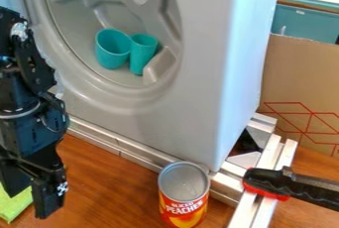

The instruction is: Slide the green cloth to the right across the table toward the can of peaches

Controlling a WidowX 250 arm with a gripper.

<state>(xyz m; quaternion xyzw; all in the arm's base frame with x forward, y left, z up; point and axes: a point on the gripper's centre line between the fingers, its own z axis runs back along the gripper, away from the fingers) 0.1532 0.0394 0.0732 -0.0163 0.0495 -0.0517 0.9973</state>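
In the camera view, the black gripper (29, 204) hangs at the near left of the scene, low over the wooden worktop (102, 187). Its fingers are apart, and I do not see any thing clamped between them. The nearest thing is a yellow-green cloth (15, 206), which lies just beside and below the fingers; whether they touch it, I cannot tell. To the right of the gripper, a can of sliced peaches (183, 197) stands upright on the worktop, close to the metal rail (119, 145). Farther back is a big grey housing (202, 63) with a round opening, and inside this opening two teal cups (112, 48) are side by side in the lower part. On the right there is a black and red clamp (268, 182) at the rail, and behind it a cardboard box (305, 73). In my judgement, this is a moment before any grasp. From here, a grasp of the cloth would call for a small, exact lowering around it, while reaching the cups would need a lift and care at the rim of the opening.
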